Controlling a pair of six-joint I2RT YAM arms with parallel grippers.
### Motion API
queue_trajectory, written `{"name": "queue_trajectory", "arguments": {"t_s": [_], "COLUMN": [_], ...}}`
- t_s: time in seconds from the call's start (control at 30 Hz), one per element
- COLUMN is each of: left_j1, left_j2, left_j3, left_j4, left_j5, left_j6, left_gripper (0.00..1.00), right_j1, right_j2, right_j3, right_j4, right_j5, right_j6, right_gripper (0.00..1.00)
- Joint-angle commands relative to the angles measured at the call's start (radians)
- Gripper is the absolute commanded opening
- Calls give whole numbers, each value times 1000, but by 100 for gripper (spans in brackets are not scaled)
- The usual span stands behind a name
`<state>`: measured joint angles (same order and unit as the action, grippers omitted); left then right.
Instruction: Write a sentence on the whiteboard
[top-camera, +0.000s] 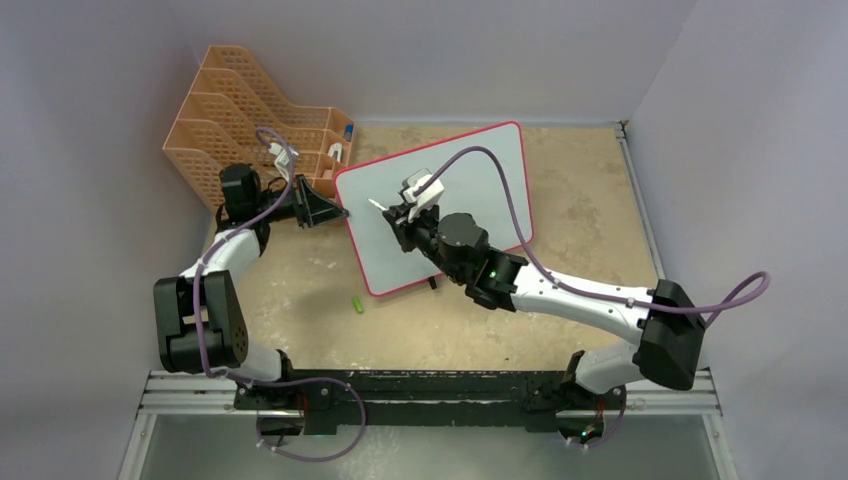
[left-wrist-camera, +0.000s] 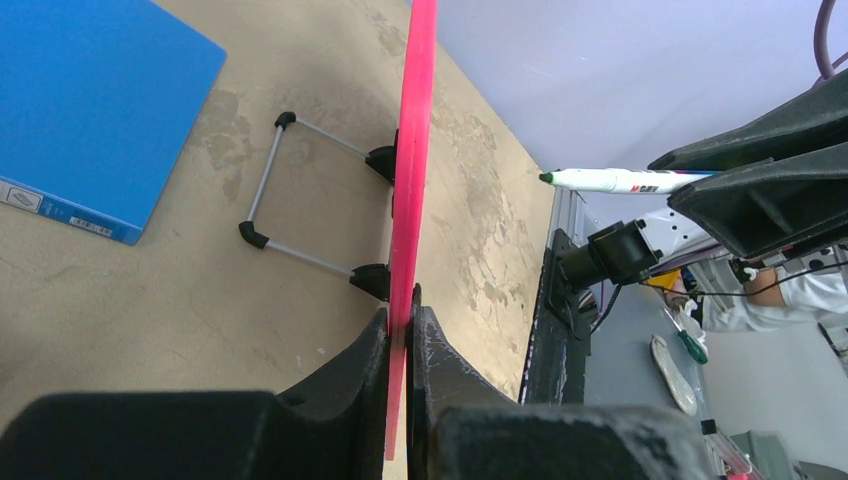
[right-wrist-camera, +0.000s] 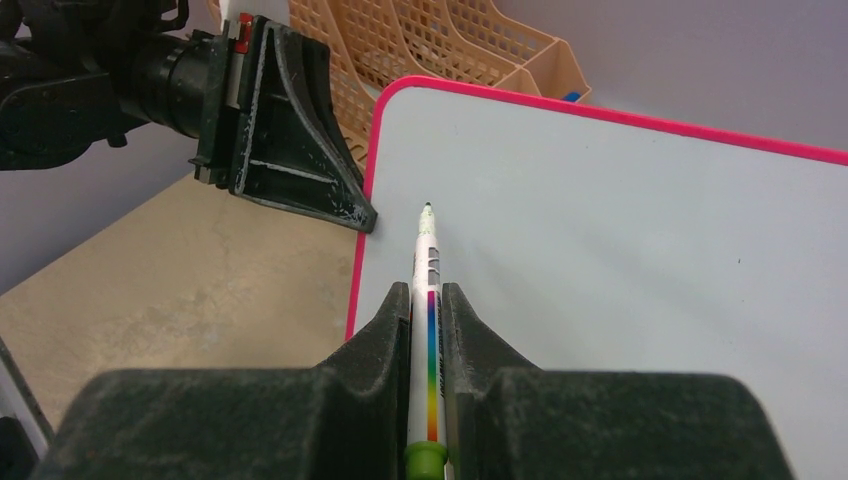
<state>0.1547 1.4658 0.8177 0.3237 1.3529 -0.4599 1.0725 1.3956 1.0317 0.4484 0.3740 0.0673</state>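
The whiteboard (top-camera: 470, 190), white with a pink-red frame, stands tilted on the table's middle on its black stand feet (left-wrist-camera: 300, 190). My left gripper (top-camera: 335, 212) (left-wrist-camera: 403, 318) is shut on the board's left frame edge (left-wrist-camera: 412, 150). My right gripper (top-camera: 398, 212) (right-wrist-camera: 428, 292) is shut on a white marker (right-wrist-camera: 428, 250) with a rainbow stripe. In the left wrist view the marker (left-wrist-camera: 620, 180) points its green tip at the board face with a gap between them. The board face (right-wrist-camera: 620, 250) is blank; the sentence is not in view.
An orange mesh file organizer (top-camera: 250, 110) stands at the back left, just behind the left gripper. A green marker cap (top-camera: 357, 303) lies on the table in front of the board. A blue folder (left-wrist-camera: 90, 110) lies flat behind the board. Grey walls enclose the table.
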Motion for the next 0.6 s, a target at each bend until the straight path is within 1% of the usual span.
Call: {"name": "queue_trajectory", "arguments": {"t_s": [0.0, 0.57], "left_j1": [-12, -12], "left_j2": [5, 8], "left_j3": [39, 41], "left_j4": [-1, -8], "left_j5": [-6, -5], "left_j6": [15, 24], "left_gripper": [0, 0], "right_j1": [4, 5], "right_j2": [15, 100], "right_j3": [61, 144], "right_j4": [73, 50], "right_j5": [26, 23], "right_j6": [2, 21], "right_gripper": [0, 0]}}
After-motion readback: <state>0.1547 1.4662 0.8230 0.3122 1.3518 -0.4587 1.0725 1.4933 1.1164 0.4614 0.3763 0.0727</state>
